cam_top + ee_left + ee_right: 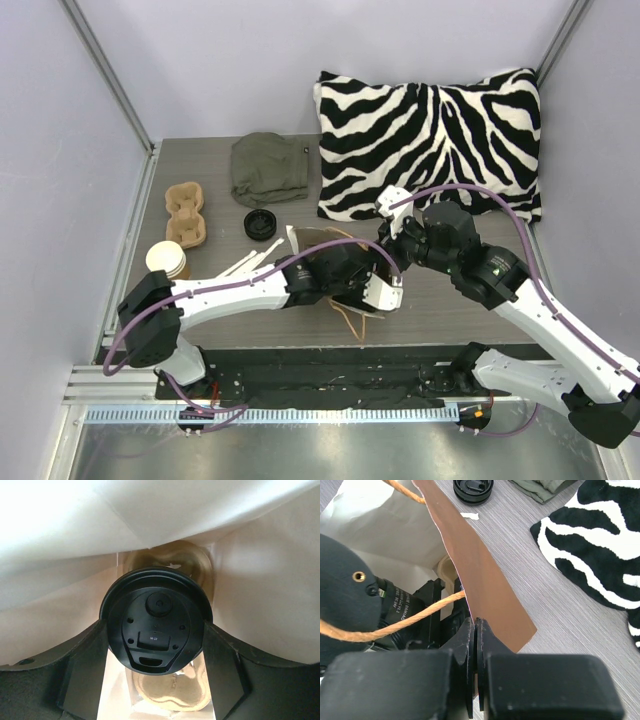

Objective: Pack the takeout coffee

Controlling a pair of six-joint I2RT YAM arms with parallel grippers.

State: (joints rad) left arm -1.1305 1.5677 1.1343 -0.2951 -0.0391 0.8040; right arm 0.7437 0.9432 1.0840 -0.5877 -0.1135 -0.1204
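The right claw (475, 630) sits at 6 o'clock, its two black fingers pinched tight on the edge of the paper bag (480, 590) (brown outside, white inside). The bag's mouth gapes wide toward 10 o'clock. A tan rope handle (415, 615) runs across it. The left arm (350, 595), big and black, reaches into the bag at 9 o'clock. On the grey desk (530, 560), a round black lid (473, 490) lies at 12 o'clock, a green cloth (545, 487) at 1 o'clock, and a zebra pillow (600, 545) at 2 o'clock.
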